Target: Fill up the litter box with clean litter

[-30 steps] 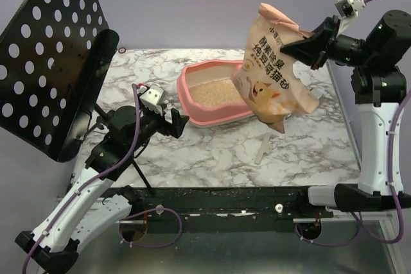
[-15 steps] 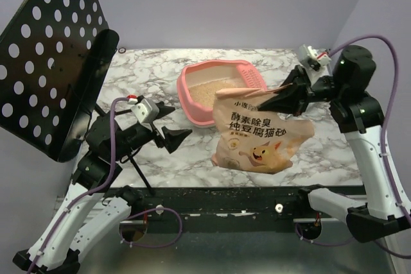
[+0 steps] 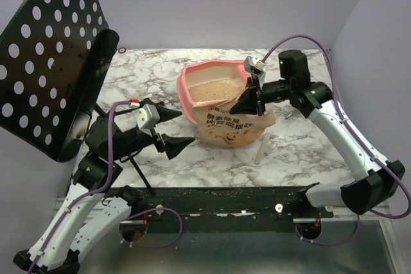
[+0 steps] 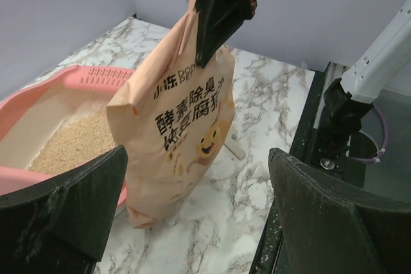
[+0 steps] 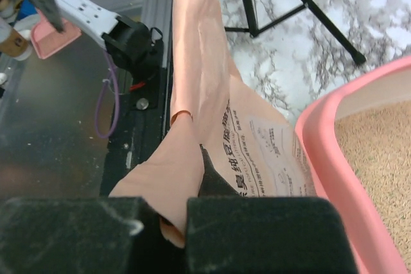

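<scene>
- Pink plastic litter box (image 3: 185,88) sits on white marble table (image 3: 308,152), tan sandy litter (image 3: 209,92) inside.
- Right gripper (image 3: 248,102) pinches top of tan paper bag (image 3: 231,126), beside box's near rim.
- Left gripper (image 3: 184,128) gapes wide, near bag.

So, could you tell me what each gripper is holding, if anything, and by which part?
The right gripper pinches the paper bag near its top edge; the left gripper is open, holding nothing.
</scene>
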Tool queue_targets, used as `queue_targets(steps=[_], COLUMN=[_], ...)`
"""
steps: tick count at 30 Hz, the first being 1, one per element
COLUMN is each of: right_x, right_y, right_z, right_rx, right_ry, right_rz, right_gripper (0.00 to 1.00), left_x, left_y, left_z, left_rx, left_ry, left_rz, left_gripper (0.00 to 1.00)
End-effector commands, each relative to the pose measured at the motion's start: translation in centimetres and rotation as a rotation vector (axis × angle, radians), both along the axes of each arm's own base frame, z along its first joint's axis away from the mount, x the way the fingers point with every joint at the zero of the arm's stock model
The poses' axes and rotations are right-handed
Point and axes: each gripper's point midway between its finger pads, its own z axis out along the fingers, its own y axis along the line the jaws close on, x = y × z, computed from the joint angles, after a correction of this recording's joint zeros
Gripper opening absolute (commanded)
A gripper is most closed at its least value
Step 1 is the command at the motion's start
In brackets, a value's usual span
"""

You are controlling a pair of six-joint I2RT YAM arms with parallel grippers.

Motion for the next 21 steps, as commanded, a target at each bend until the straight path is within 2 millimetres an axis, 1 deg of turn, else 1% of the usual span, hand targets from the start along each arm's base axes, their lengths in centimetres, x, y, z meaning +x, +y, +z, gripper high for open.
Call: queue_targets(steps=[1, 7, 11, 14, 16, 21], right_x=[0.0, 0.7, 0.7, 0.4, 0.1, -0.4], right_y=[1.5, 2.9, 4.7, 5.9, 6.3, 5.9], right_z=[1.8, -1.3, -2.9, -3.3, -3.6, -4.0], right_rx=[0.082, 0.060, 0.055, 0.048, 0.039, 0.021], right_ry=[-0.142, -0.064, -0.040, -0.050, -0.047, -0.050], right_rz=[0.058, 0.102, 0.114, 0.109, 0.103, 0.049], right_gripper=[0.01, 0.00, 0.00, 0.00, 0.00, 0.00], left_x=[0.2, 0.5, 0.8, 1.1, 1.5, 4.0], left_y=[-0.1, 0.0, 0.0, -0.1, -0.2, 0.2], left_z=[0.0, -0.1, -0.3, -0.8, -1.3, -3.2], left_rx=[-0.004, -0.002, 0.003, 0.019, 0.039, 0.117], left_ry=[-0.014, -0.010, -0.005, 0.001, 0.004, 0.031], left_rz=[-0.001, 0.016, 0.025, 0.027, 0.034, 0.124], left_gripper=[0.99, 0.99, 0.99, 0.99, 0.99, 0.99])
